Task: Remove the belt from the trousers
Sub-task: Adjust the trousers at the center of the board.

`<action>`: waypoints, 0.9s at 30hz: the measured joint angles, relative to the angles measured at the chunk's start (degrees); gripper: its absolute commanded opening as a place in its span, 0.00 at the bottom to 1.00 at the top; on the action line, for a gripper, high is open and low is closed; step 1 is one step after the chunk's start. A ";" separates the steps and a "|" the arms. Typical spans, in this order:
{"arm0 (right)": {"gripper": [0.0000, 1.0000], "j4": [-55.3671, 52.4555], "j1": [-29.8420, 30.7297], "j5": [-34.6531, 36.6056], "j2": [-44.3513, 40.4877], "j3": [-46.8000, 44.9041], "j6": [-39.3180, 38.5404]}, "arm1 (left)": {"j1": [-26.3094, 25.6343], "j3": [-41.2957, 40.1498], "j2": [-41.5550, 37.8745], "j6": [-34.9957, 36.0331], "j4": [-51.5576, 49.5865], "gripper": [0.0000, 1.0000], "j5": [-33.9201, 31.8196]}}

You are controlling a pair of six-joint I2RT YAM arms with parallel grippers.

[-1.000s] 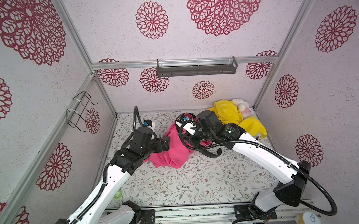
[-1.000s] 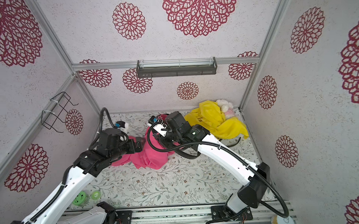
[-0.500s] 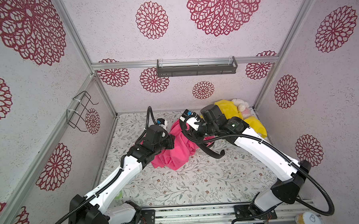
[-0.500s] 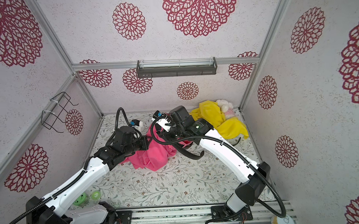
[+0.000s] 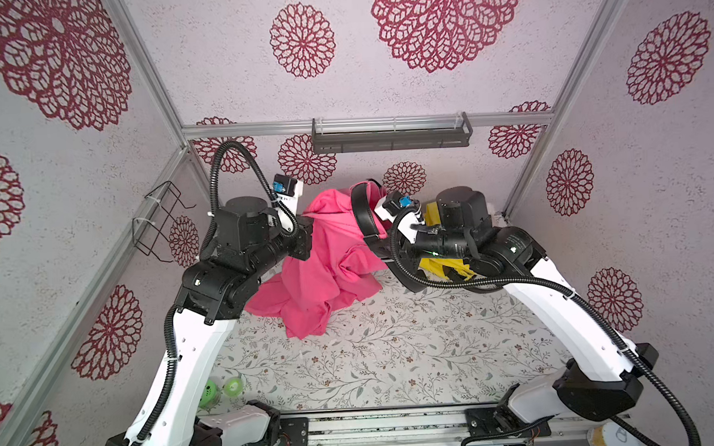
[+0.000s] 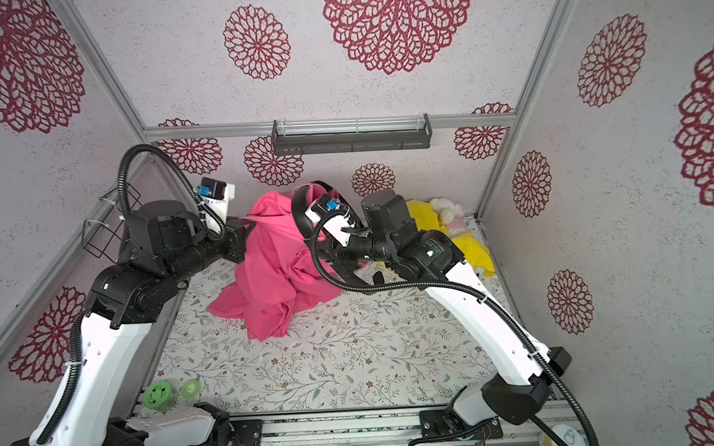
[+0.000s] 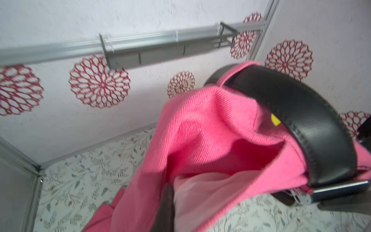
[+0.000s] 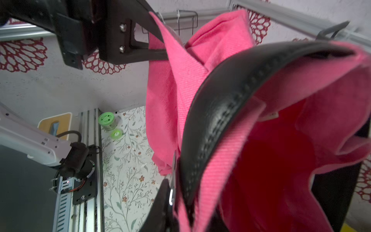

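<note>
Above the back of the table (image 5: 394, 355), the pink trousers (image 5: 320, 267) hang between the two arms, with the legs slumped in folds on the flowered surface. The left gripper (image 5: 309, 238) reaches in from the left side of the bundle. In the right wrist view its jaws are pressed together on a fold of the pink cloth (image 8: 163, 49), near the top of the garment and apart from the belt.

The black belt (image 5: 361, 215) stands up as a curved loop at the right side of the trousers, threaded through the waistband, and shows in both top views (image 6: 299, 214). The right gripper (image 5: 379, 248) sits at the lower end of that loop. Its jaws are closed on the belt together with the waistband edge, with the metal buckle (image 8: 172, 180) just beside one finger.

A yellow cloth (image 6: 472, 244) lies behind the right arm, well clear of the trousers.
</note>
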 measured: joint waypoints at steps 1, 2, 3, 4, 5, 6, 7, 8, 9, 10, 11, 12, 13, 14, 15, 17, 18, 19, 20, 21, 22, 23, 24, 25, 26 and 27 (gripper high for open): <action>0.11 0.26 -0.57 -0.46 -0.39 -3.23 0.24 | 0.00 -3.85 -0.37 -0.74 0.11 0.00 0.81; 0.13 0.44 -1.42 -0.96 -0.31 -6.84 0.46 | -0.09 -8.70 -0.83 -1.88 0.74 0.00 1.55; 0.19 0.76 -2.40 -1.27 0.35 -10.64 0.90 | -0.31 -14.03 -0.74 -3.19 1.95 0.00 1.99; 0.25 1.14 -3.32 -1.42 1.42 -13.88 1.42 | -0.76 -19.50 -0.31 -4.72 3.58 0.00 2.34; 0.37 1.73 -4.31 -1.38 3.04 -17.31 2.03 | -1.40 -24.98 0.28 -6.05 5.29 0.00 2.86; 0.51 2.40 -5.20 -0.98 5.07 -20.61 3.02 | -2.16 -29.81 0.85 -7.61 6.75 0.00 3.28; 0.63 2.64 -6.03 0.35 6.99 -23.28 3.56 | -2.80 -33.88 1.29 -9.09 7.54 0.00 3.32; 0.73 2.91 -7.08 1.99 8.92 -25.83 4.39 | -3.08 -37.13 1.57 -10.54 8.02 0.00 3.54; 0.81 3.02 -7.98 4.00 10.75 -27.80 4.90 | -3.32 -39.69 1.88 -12.11 8.59 0.00 3.69; 0.88 3.19 -8.61 5.84 12.15 -29.14 5.42 | -3.63 -41.13 2.12 -13.40 9.05 0.00 3.82; 0.93 3.48 -9.18 7.87 13.20 -30.10 6.12 | -4.09 -41.86 2.43 -14.75 9.44 0.00 4.07; 0.96 3.87 -9.46 9.79 13.68 -30.80 6.67 | -4.52 -41.94 2.73 -15.89 10.29 0.00 4.44; 0.96 4.22 -9.38 11.47 13.64 -31.30 7.04 | -4.83 -41.79 2.99 -16.65 11.19 0.00 4.70; 0.97 5.01 -8.90 13.49 13.03 -31.78 7.45 | -5.25 -41.51 3.19 -17.35 12.09 0.00 4.90; 0.98 6.05 -7.91 15.67 11.87 -32.35 7.74 | -5.66 -41.07 3.45 -17.86 12.57 0.00 5.11; 0.98 8.39 -4.90 19.58 8.22 -34.05 8.11 | -6.08 -40.37 3.85 -18.47 13.18 0.00 5.31; 0.98 9.44 -2.58 21.66 5.66 -35.10 8.37 | -6.19 -40.19 3.87 -18.67 13.31 0.00 5.35; 0.98 10.56 -0.11 23.30 3.17 -36.09 8.68 | -6.21 -40.02 3.82 -18.84 13.27 0.00 5.35; 0.98 11.65 2.27 24.59 0.81 -36.98 8.87 | -6.21 -39.76 3.78 -18.97 13.25 0.00 5.33; 0.97 12.92 4.87 25.66 -1.40 -37.90 9.31 | -6.21 -39.50 3.72 -19.06 13.18 0.00 5.31; 0.96 14.08 7.10 26.18 -3.06 -38.77 9.79 | -6.21 -39.26 3.63 -19.08 13.03 0.00 5.29; 0.96 15.37 9.27 26.91 -4.55 -39.89 10.32 | -6.21 -39.01 3.52 -19.10 12.90 0.00 5.31; 0.95 16.68 10.80 27.61 -5.60 -41.27 10.84 | -6.21 -38.66 3.45 -19.15 12.63 0.00 5.33; 0.95 17.86 11.82 28.44 -6.25 -42.69 11.37 | -6.21 -38.42 3.39 -19.21 12.52 0.00 5.38; 0.95 19.34 13.03 29.44 -6.84 -44.68 11.89 | -6.21 -38.18 3.28 -19.32 12.37 0.00 5.53; 0.95 20.98 14.43 30.97 -7.30 -47.15 12.41 | -6.21 -37.92 3.21 -19.47 12.22 0.00 5.79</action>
